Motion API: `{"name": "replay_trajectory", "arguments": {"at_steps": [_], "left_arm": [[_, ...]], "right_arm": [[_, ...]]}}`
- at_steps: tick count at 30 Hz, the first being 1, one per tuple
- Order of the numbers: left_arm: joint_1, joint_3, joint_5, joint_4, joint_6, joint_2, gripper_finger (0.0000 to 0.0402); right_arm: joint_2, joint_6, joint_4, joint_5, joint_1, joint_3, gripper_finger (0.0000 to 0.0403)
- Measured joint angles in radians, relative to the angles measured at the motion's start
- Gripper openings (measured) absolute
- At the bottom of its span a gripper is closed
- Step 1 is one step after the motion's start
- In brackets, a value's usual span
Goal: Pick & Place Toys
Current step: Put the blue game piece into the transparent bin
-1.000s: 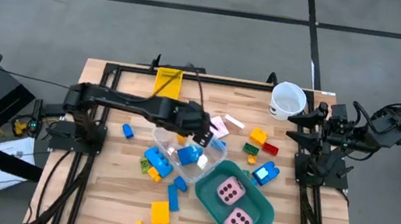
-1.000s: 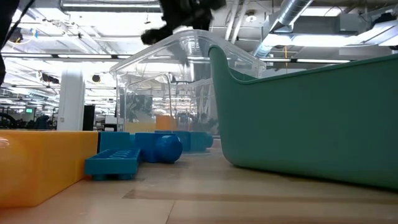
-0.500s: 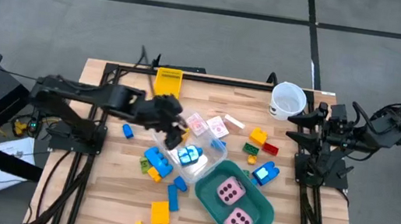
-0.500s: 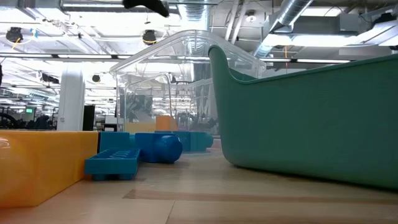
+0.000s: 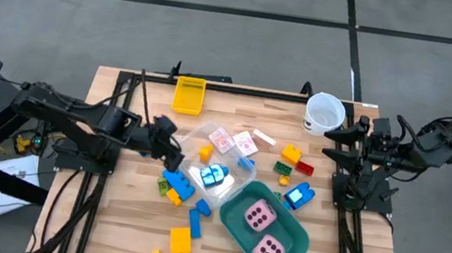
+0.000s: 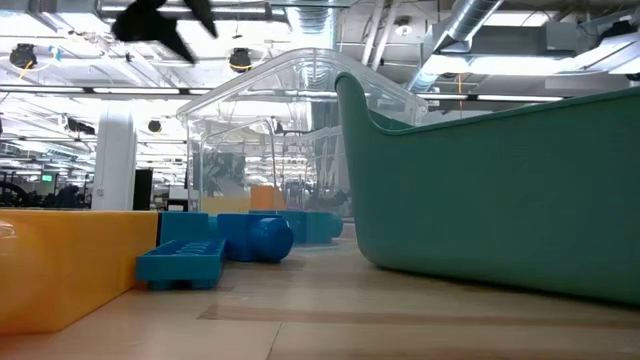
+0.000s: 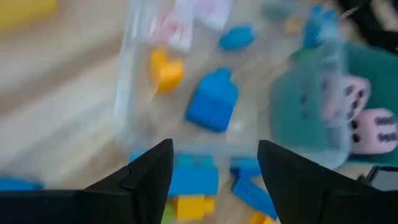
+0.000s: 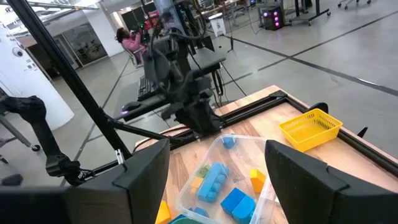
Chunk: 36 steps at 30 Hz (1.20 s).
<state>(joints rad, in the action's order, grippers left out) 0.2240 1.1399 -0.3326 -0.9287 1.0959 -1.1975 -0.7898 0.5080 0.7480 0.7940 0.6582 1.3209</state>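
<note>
Blue, orange and pink toys sit in your clear box [image 5: 216, 162] in the middle of the desk [image 5: 107, 216], and more bricks lie beside it, near the teal tub [image 5: 238, 220] with two pink dice [image 5: 260, 216]. Your left gripper [image 5: 172, 144] hangs just beside the clear box, jaws apart and holding nothing. Your right gripper [image 5: 335, 142] waits at the desk's right edge near the white cup [image 5: 324, 113], jaws apart and empty too.

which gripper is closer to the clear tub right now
Left. The left gripper is beside the clear tub, open; the right gripper waits near the table's far right edge, near the white cup.
</note>
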Motion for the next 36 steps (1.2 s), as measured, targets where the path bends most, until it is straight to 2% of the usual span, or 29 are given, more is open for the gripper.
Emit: {"name": "replay_trajectory", "arguments": {"at_steps": [6, 12, 18, 21, 26, 36], "left_arm": [[0.061, -0.17, 0.131, 0.002, 0.182, 0.052, 0.0231], [0.151, -0.304, 0.27, 0.016, 0.35, 0.05, 0.0225], [0.222, -0.409, 0.365, 0.02, 0.656, 0.048, 0.022], [0.241, -0.438, 0.342, 0.021, 0.857, 0.048, 0.0216], [0.247, -0.45, 0.156, -0.009, 1.12, 0.048, 0.0203], [0.067, -0.45, 0.076, -0.218, 1.138, 0.048, 0.0162]], "right_arm": [[0.0, 0.001, 0.0, 0.0, 0.0, 0.0, 0.0254], [0.0, 0.0, 0.0, 0.0, 0.0, 0.0, 0.0254], [0.0, -0.003, 0.001, 0.0, 0.0, 0.0, 0.0254], [0.0, -0.003, 0.001, 0.0, 0.0, 0.0, 0.0254], [0.0, -0.003, 0.001, 0.016, 0.0, 0.0, 0.0254], [0.0, 0.0, 0.001, 0.019, 0.0, 0.0, 0.0254]]}}
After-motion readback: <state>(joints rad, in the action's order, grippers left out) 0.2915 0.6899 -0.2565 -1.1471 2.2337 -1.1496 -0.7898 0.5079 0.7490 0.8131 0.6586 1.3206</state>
